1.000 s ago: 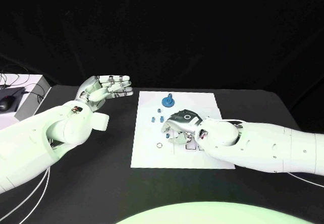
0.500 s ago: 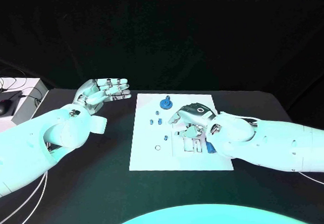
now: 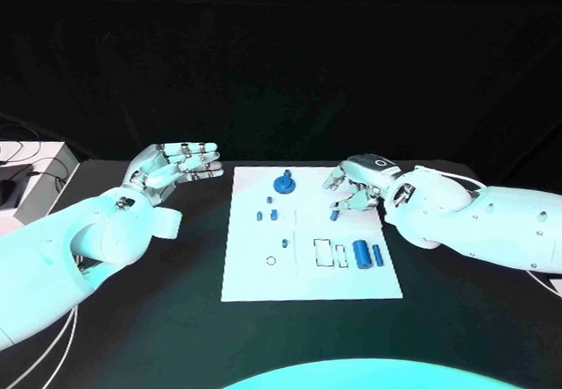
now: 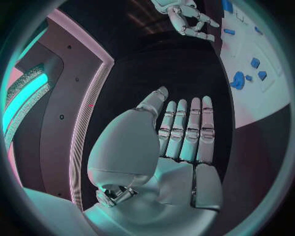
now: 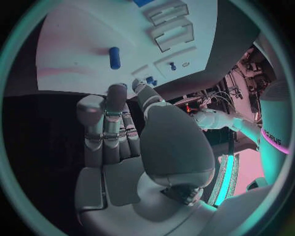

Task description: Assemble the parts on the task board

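While the left hand (image 3: 176, 165) hangs over the black table (image 3: 161, 315) just off the left edge of the task board (image 3: 254, 279), its fingers lie straight and close together and it holds nothing. On the white board, going from left to right, there is a small ring (image 3: 270, 260) near the left side, then some tiny blue pegs (image 3: 265, 215), and a round blue knob (image 3: 285, 183) up at the far end. Next come two empty slots (image 3: 324, 252), and beside them a fat blue cylinder (image 3: 360, 253) and a thin blue pin (image 3: 378, 255), both lying with their long way pointing from the near side to the far side. One more small blue part (image 3: 336, 215) lies just under the right hand (image 3: 360, 183). That hand is at the far right part of the board, with its fingers curled a little, and it looks to me like it holds nothing, but I cannot tell for sure. The right hand is much nearer to the blue parts, so I think it should pick one next.
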### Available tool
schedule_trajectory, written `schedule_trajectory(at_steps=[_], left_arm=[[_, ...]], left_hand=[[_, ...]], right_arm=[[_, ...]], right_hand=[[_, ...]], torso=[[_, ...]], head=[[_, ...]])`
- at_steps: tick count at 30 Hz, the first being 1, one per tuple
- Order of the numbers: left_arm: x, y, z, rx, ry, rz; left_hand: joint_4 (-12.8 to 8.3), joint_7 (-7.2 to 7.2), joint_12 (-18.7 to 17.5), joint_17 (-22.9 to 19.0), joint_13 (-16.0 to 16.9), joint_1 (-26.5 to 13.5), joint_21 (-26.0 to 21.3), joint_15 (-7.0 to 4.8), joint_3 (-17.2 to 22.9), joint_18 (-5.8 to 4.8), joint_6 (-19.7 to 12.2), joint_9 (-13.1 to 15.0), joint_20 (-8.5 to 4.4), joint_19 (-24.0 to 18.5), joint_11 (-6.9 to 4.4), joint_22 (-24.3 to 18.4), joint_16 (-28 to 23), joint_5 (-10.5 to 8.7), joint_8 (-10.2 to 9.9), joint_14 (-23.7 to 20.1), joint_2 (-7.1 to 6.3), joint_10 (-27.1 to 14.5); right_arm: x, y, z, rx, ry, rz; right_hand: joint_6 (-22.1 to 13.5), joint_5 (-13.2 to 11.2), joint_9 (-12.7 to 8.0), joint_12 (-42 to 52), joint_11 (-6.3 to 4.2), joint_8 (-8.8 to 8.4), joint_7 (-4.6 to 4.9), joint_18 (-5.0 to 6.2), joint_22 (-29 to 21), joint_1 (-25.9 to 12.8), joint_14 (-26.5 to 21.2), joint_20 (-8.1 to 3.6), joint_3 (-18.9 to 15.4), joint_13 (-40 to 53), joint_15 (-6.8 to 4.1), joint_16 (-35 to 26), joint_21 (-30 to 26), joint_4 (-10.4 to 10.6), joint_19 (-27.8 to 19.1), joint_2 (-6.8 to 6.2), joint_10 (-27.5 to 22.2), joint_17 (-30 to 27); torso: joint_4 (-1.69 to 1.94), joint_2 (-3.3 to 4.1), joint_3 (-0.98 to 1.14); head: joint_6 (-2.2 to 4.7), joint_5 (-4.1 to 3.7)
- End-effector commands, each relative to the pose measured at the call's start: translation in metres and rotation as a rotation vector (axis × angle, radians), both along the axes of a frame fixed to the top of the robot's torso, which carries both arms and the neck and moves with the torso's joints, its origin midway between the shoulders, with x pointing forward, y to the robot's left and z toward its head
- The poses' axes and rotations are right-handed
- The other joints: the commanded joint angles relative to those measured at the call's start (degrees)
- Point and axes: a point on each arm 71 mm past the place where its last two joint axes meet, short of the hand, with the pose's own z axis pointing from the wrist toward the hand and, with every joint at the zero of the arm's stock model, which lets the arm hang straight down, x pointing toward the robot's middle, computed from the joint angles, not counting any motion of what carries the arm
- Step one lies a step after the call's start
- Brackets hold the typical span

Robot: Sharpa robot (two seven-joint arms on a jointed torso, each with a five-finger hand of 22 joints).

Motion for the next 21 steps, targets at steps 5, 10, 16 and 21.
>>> schedule_trajectory(at_steps=[5, 10, 16, 21], left_arm=[[-0.001, -0.002, 0.0, -0.012, -0.004, -0.019], [-0.001, -0.002, 0.0, -0.012, -0.005, -0.019], [-0.001, -0.001, 0.0, -0.011, -0.005, -0.016], [-0.001, -0.001, 0.0, -0.011, -0.005, -0.016]], left_hand=[[0.0, 0.32, -0.1, 0.0, -0.1, 0.3, 0.3, -0.08, -0.3, -0.83, 0.1, -0.1, -0.09, 0.4, -0.07, 0.0, 0.3, 0.08, 0.0, -0.1, -0.03, -0.1], [0.0, 0.32, -0.1, 0.0, -0.1, 0.3, 0.3, -0.08, -0.3, -0.83, 0.1, -0.1, -0.09, 0.4, -0.07, 0.0, 0.3, 0.08, 0.0, -0.1, -0.03, -0.1], [0.0, 0.32, -0.1, 0.0, -0.1, 0.3, 0.3, -0.08, -0.3, -0.83, 0.1, -0.1, -0.09, 0.4, -0.07, 0.0, 0.3, 0.08, 0.0, -0.1, -0.03, -0.1], [0.0, 0.32, -0.1, 0.0, -0.1, 0.3, 0.3, -0.08, -0.3, -0.83, 0.1, -0.1, -0.09, 0.4, -0.07, 0.0, 0.3, 0.08, 0.0, -0.1, -0.03, -0.1]], right_arm=[[0.005, -0.001, -0.008, -0.089, 0.053, 0.028], [0.008, -0.001, -0.014, -0.118, 0.071, 0.029], [0.01, -0.001, -0.021, -0.151, 0.094, 0.031], [0.011, -0.002, -0.027, -0.175, 0.105, 0.028]], right_hand=[[-0.2, 0.2, 0.1, -0.1, 0.03, -0.18, -0.54, -0.72, -0.3, 0.2, 0.0, -0.3, -0.5, 0.0, 0.07, -0.5, -0.4, 0.3, 3.2, -0.39, -1.0, -0.1], [0.0, 0.2, 0.1, -0.1, 0.08, -0.16, -0.5, -0.7, -0.5, 0.3, 0.0, -0.27, -0.5, 0.0, 0.1, -0.5, -0.6, 0.5, 3.2, -0.38, -1.2, -0.1], [0.6, 0.3, 0.0, -0.1, -0.14, -0.2, -0.51, -0.7, -0.6, 0.6, 0.1, -0.25, 0.2, 0.0, 0.12, -0.5, -0.6, 0.1, 3.2, 0.12, -0.2, -0.1], [1.4, 0.2, 0.0, -0.2, -0.22, -0.2, -0.27, -0.8, -0.6, 0.1, 0.1, -0.35, 1.4, 0.0, -0.02, -0.5, -0.1, -0.8, 3.3, 0.48, 0.5, 0.0]], torso=[[0.14, 0.03, -0.06], [0.21, 0.05, -0.08], [0.11, 0.01, -0.08], [0.09, 0.01, -0.06]], head=[[-0.2, 0.07], [-0.4, 0.08], [-0.47, 0.16], [-0.53, 0.15]])
